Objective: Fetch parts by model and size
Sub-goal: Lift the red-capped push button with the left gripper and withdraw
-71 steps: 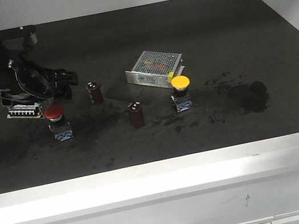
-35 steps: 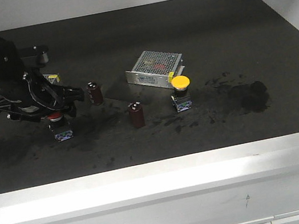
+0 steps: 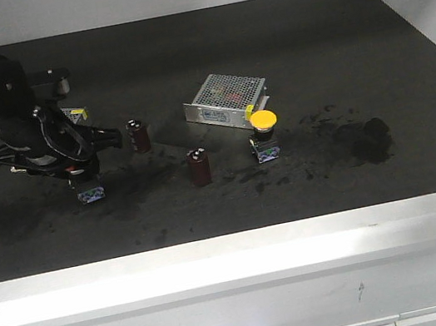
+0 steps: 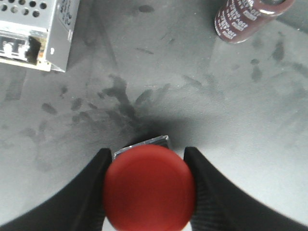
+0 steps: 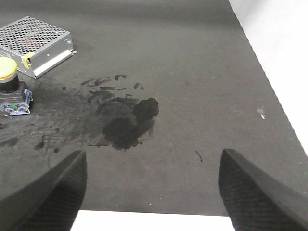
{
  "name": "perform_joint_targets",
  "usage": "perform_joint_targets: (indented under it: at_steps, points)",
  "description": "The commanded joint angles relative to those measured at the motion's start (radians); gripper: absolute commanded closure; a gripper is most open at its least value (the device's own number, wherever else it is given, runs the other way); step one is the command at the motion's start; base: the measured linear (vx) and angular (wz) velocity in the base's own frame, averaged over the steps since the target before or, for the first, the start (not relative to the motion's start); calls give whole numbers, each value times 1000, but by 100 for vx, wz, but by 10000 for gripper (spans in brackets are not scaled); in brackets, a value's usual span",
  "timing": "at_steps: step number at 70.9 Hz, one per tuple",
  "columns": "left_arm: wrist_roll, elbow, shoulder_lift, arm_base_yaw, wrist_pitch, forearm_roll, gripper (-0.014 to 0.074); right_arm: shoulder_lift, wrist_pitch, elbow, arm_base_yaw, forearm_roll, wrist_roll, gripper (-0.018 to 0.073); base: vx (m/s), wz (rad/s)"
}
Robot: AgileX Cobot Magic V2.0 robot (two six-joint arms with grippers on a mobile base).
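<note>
We see the red switch (image 4: 149, 187) upright on its blue-grey base, its mushroom cap flanked by the left gripper (image 4: 148, 153). The yellow switch (image 3: 264, 133) stands upright well apart at its three o'clock.

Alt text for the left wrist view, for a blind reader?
A red button cap fills the lower centre, flanked by the left gripper's two fingers. Beyond, on the scuffed dark mat: a silver mesh box top left, a maroon cylinder top right.
</note>
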Motion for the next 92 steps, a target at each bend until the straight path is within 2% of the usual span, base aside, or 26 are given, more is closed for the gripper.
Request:
perform_joint_targets:
  at_steps: [1,19,24,35,40,49,58,77,92]
  points:
    - [-2,-17,-118,-14,-46,1,605,-2,-70,-34,-5,-7,-5,13,0,0]
    - [-1,216,-421,-53,-279,8,604,-2,-70,-34,-5,-7,-5,13,0,0]
    - [3,295,-513,-53,-307,19,604,-2,-71,-34,-5,-7,-5,13,0,0]
    - [76,494,-724,-53,-326,36,604,-2,-71,-34,-5,-10,-5,13,0,0]
    - [78,574,-833,-53,-333,36,604,-2,-71,-34,-5,-10,-5,13,0,0]
    - [95,694,-997,-53,-321,36,602,-2,-70,-34,-5,-10,-5,13,0,0]
    - [183,787,-1174,-53,-250,35,603,-2,-67,-34,-5,-10,-5,13,0,0]
    - [180,909,-1409,-53,-94,33,603,-2,-67,-34,-5,-10,-5,13,0,0]
    - [179,956,-1468,-53,-83,26,603,-2,-38,-34,-5,-5,14,13,0,0]
